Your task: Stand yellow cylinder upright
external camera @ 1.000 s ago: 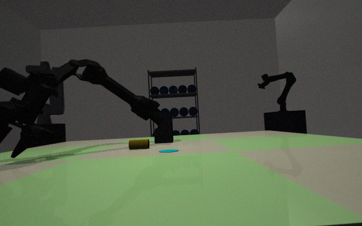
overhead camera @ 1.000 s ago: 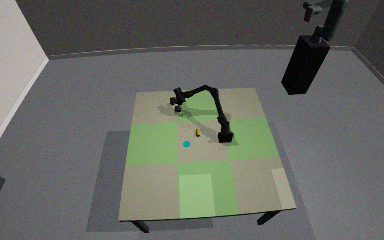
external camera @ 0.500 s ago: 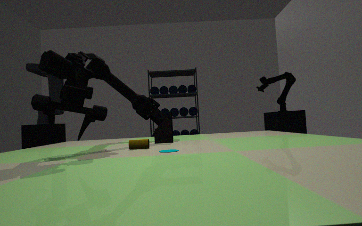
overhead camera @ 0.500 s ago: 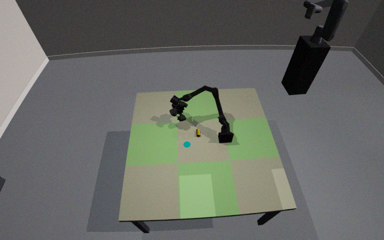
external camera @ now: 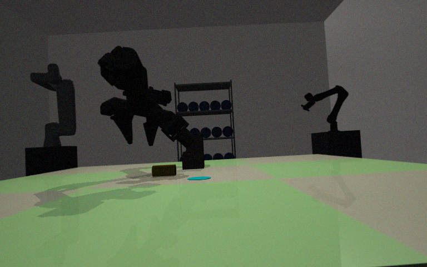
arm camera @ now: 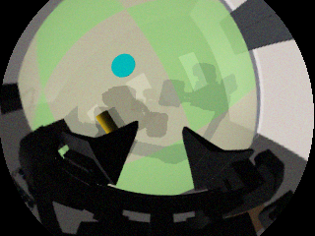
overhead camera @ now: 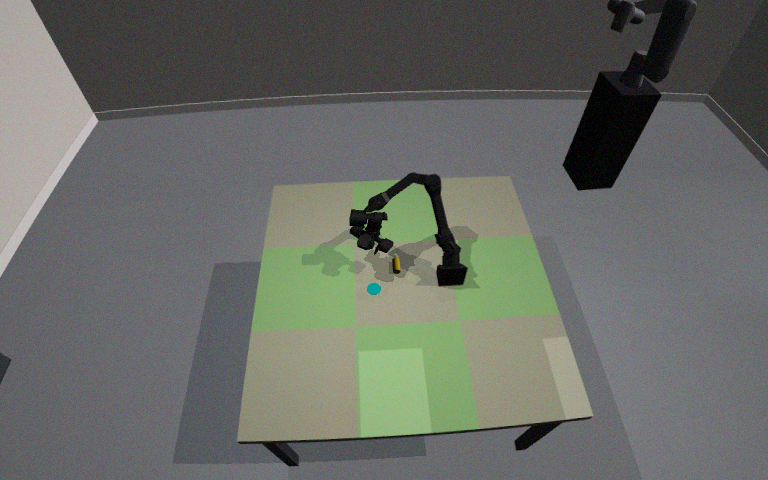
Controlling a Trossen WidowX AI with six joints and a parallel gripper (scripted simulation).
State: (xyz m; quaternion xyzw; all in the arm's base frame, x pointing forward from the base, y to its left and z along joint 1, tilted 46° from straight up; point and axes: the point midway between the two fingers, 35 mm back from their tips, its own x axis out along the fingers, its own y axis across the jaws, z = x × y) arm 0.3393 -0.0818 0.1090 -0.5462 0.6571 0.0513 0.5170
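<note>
The yellow cylinder (overhead camera: 396,264) (external camera: 164,170) (arm camera: 106,122) lies on its side on the table; in the wrist view its lower part is hidden behind the left finger. The flat cyan circle (overhead camera: 373,289) (external camera: 199,178) (arm camera: 123,65) lies close to it, with nothing on it. My gripper (overhead camera: 377,249) (external camera: 140,144) (arm camera: 160,126) is open and empty. Its fingers point down, well above the table and off to one side of the cylinder, not touching it.
The table (overhead camera: 300,384) has green and beige squares. My arm's base (overhead camera: 451,275) (external camera: 193,157) stands near the cylinder. The arm casts shadows around the cylinder. A black pedestal (overhead camera: 611,130) with another arm and a shelf rack (external camera: 203,85) stand away from the table.
</note>
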